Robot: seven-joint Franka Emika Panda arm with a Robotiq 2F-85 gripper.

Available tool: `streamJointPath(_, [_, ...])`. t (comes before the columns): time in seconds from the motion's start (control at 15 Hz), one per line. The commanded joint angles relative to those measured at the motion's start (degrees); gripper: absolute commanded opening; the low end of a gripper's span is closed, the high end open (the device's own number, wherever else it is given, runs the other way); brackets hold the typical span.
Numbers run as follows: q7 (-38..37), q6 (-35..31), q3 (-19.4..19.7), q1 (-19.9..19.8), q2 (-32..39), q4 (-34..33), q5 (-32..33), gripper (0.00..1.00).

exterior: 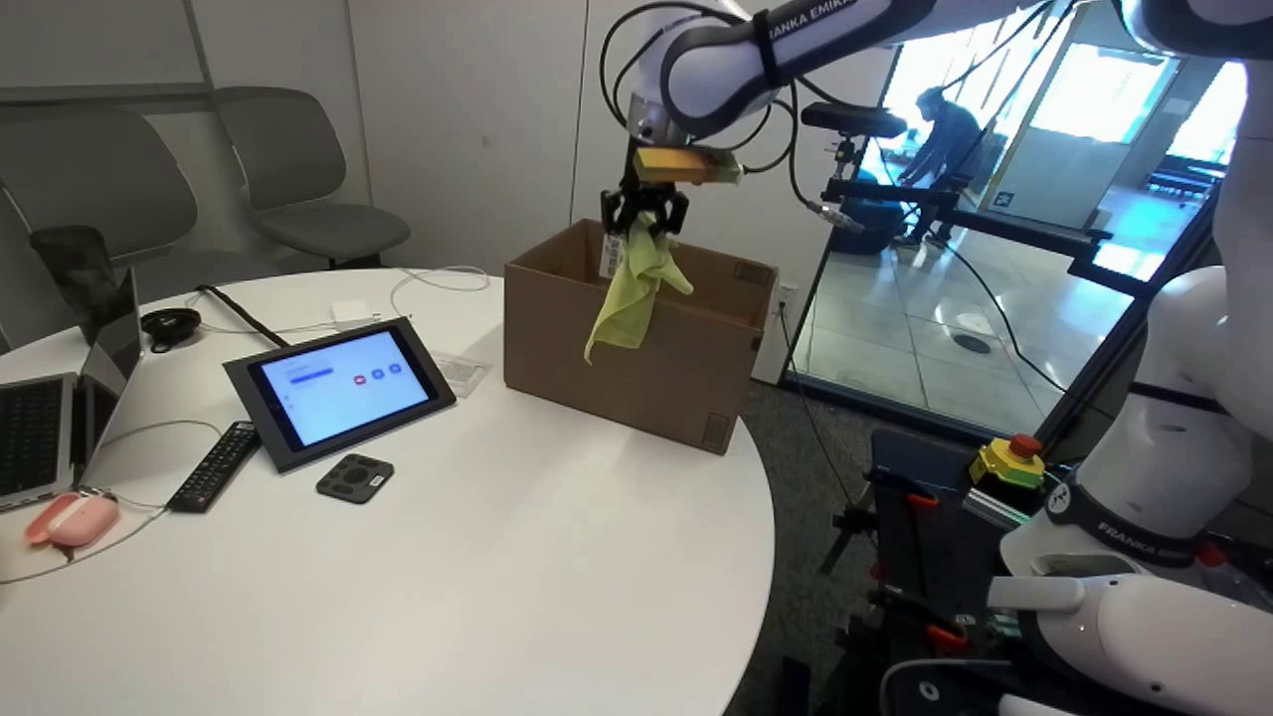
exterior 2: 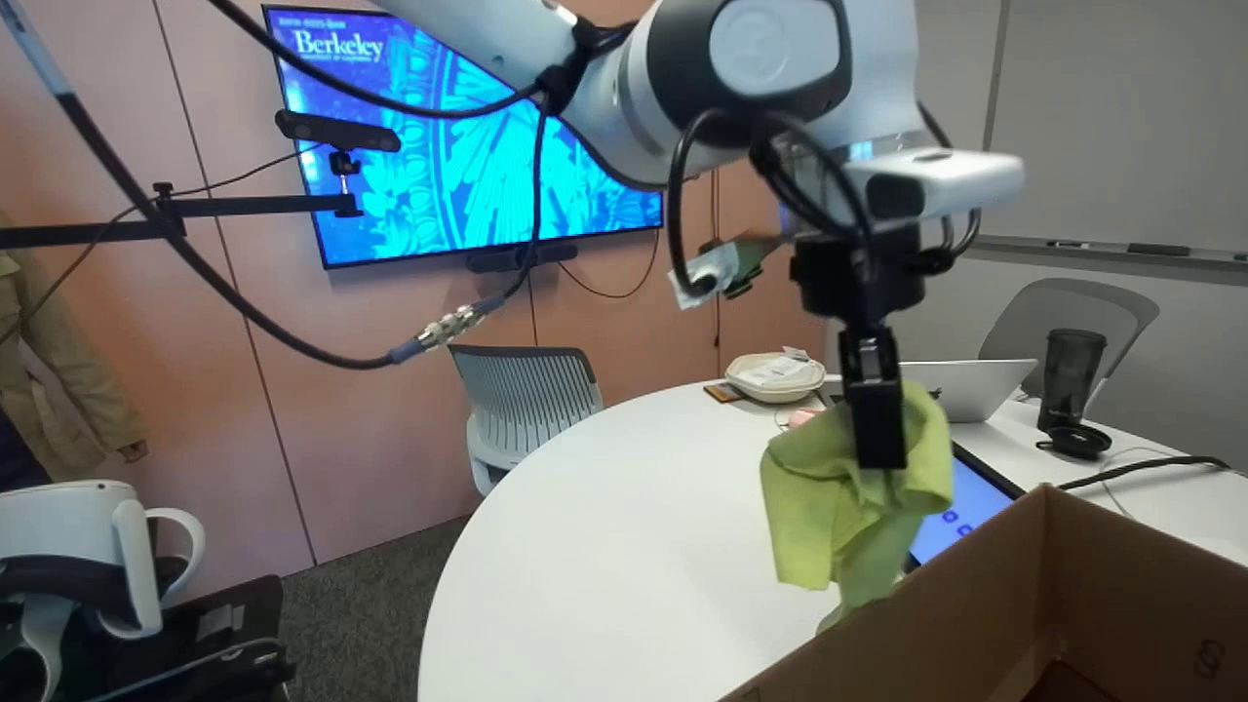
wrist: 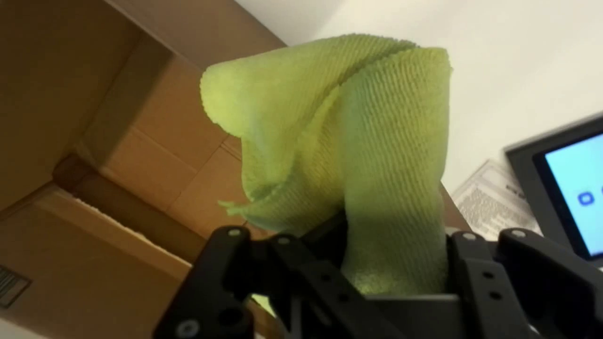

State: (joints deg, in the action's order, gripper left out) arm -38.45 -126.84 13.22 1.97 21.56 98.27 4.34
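My gripper (exterior: 644, 217) is shut on a yellow-green cloth (exterior: 636, 288), which hangs down from the fingers in loose folds. A brown cardboard box (exterior: 617, 363) with an open top stands at the table's edge, just below the gripper. In an exterior view the lower end of the cloth (exterior 2: 829, 507) passes behind the box's rim (exterior 2: 936, 595), on the table side. Seen from the wrist, the bunched cloth (wrist: 393, 141) covers the fingertips and part of the box wall. The visible part of the box's inside shows bare cardboard.
On the round white table (exterior: 557, 537) lie a tablet-like touch panel (exterior: 343, 383), a remote control (exterior: 214, 467), a small dark keypad (exterior: 355, 478), a pink earbud case (exterior: 75, 519) and a laptop (exterior: 40, 438). A dark tumbler (exterior 2: 1071, 375) and food container (exterior 2: 775, 375) stand farther off.
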Motion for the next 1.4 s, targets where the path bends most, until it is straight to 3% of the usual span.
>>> streamJointPath(0.0, [-0.6,5.1,1.0,-2.7,0.5,-9.6,2.9,0.08])
streamJointPath(0.4, [-4.2,9.4,3.0,-6.2,3.8,-21.8,6.0,0.08])
streamJointPath(0.8, [-6.0,15.7,4.1,-9.7,14.3,-32.7,6.6,0.09])
streamJointPath(0.87, [-6.3,16.6,4.1,-10.1,16.1,-33.9,6.6,0.38])
streamJointPath(0.93, [-5.9,17.9,4.1,-10.6,17.8,-35.4,6.4,0.39])
streamJointPath(1.33, [-4.7,23.2,4.0,-12.6,23.5,-42.2,5.8,0.86])
